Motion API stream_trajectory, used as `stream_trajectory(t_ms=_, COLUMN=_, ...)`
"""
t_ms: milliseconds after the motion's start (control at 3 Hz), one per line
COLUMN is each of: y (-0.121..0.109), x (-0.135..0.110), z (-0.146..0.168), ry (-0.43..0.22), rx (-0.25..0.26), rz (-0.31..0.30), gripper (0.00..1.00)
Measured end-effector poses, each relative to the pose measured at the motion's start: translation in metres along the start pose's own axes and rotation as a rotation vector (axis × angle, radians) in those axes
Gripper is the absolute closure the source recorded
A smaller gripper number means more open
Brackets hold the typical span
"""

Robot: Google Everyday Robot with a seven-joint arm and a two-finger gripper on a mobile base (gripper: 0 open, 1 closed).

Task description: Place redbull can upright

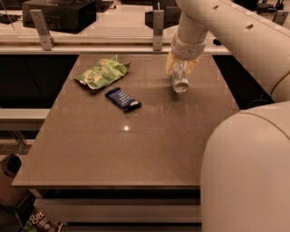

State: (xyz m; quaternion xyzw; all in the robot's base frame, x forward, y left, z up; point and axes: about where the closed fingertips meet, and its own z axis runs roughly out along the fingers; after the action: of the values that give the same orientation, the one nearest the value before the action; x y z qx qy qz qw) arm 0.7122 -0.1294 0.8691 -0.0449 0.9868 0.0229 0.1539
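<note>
So the tool [181, 68] is down over the far right part of the desk [136, 154], hanging off the big cream arm [226, 27] that reaches in from the top right. Its yellowish fingers [170, 63] sit on either side of the redbull can [180, 80] and look pressed tight against it, so I'd call that clamped on the can.

The can isn't upright. It's tilted, with the shiny round end pointing down and toward the camera and the rest of it tucked up between the fingers. Honestly can't tell if that low end is touching the desk or sitting just above it. There's a faint shadow on the desk just left of it.

Other stuff on the desk: a crumpled green snack bag [102, 72] at the far left, and a dark blue snack bar wrapper [122, 98] lying flat just beside it, a bit nearer the camera. Both are well apart from the can, off to its left.

The robot's rounded cream body [249, 172] fills the bottom right corner and hides the near right corner of the desk. Behind the desk runs a light rail with a metal post [157, 29] near the arm, and there's a black box [59, 13] further back on the left.
</note>
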Motion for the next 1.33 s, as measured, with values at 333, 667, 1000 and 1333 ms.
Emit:
stream_trajectory(t_ms=333, y=-0.016, x=-0.007, z=-0.011, ry=-0.054, rx=-0.015, rz=0.03, gripper=1.0)
stream_trajectory(t_ms=667, y=-0.036, x=-0.011, z=-0.025, ry=-0.118, rx=-0.04, rz=0.066, gripper=1.0)
stream_trajectory(t_ms=1000, y=-0.054, x=-0.014, z=-0.038, ry=-0.181, rx=-0.062, rz=0.09, gripper=1.0)
stream_trajectory(t_ms=1333, y=-0.069, x=-0.017, z=-0.05, ry=-0.254, rx=-0.078, rz=0.096, gripper=1.0)
